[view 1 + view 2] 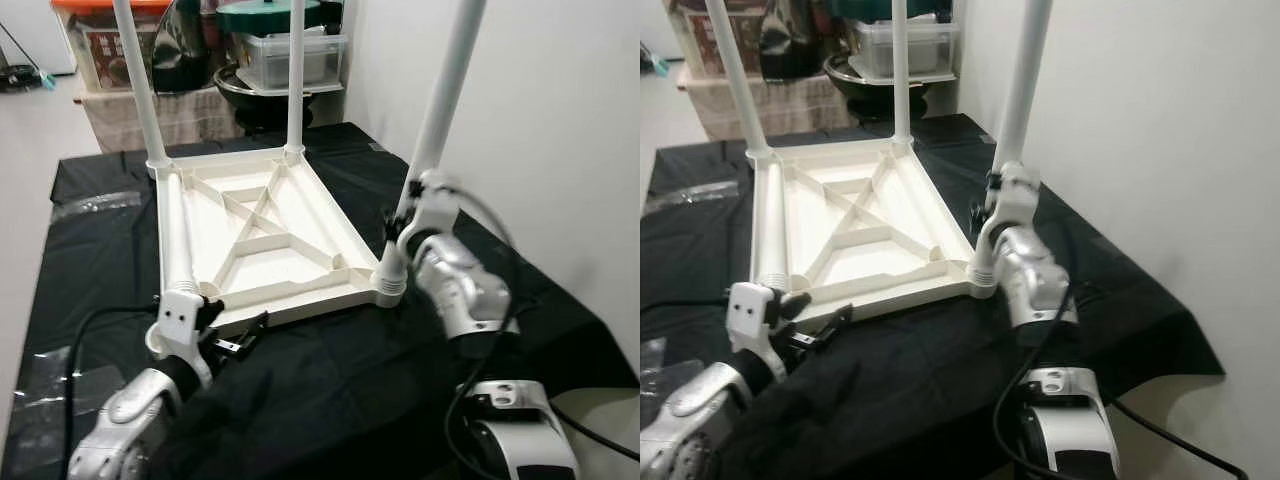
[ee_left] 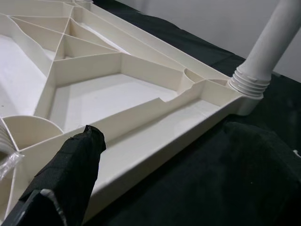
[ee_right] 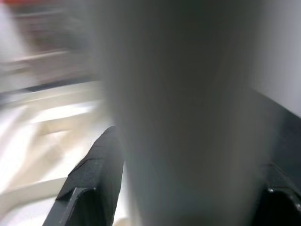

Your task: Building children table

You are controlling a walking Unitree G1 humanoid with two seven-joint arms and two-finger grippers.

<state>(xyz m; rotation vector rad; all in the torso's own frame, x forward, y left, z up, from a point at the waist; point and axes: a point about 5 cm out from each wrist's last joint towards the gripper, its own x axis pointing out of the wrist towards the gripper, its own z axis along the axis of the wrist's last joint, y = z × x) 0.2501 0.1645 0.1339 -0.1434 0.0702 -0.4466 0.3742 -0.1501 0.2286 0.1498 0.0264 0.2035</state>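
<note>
3 upright legs (image 1: 443, 100), tops cropped.

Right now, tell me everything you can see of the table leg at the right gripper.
The near-right leg is a white, smooth plastic-looking tube, standing slightly tilted in the upturned tabletop's near-right corner. Its ribbed collar sits at the socket. The right gripper holds it just above that collar, a black finger on either side.
</note>
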